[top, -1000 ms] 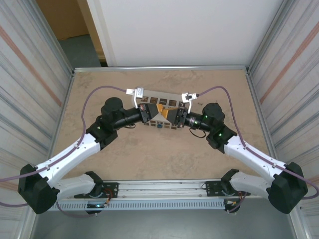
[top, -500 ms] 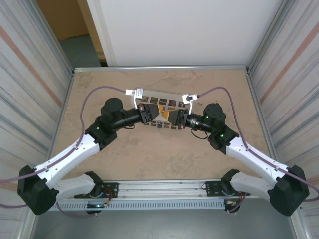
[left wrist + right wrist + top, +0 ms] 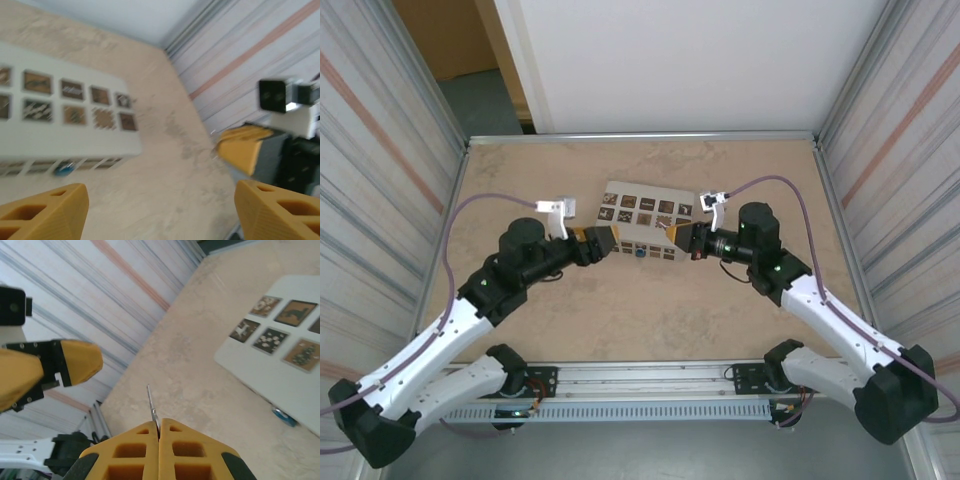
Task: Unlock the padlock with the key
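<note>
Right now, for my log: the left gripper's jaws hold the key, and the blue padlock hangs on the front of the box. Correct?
No: the right wrist view shows the key in the right gripper, jaws shut; the left gripper is open. The blue padlock does hang on the front of the box.

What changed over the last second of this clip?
Both arms backed away from each other. The left gripper withdrew left off the pale box, jaws open. The right gripper drew right to the box's edge, shut on the key. The padlock and box stayed put.
</note>
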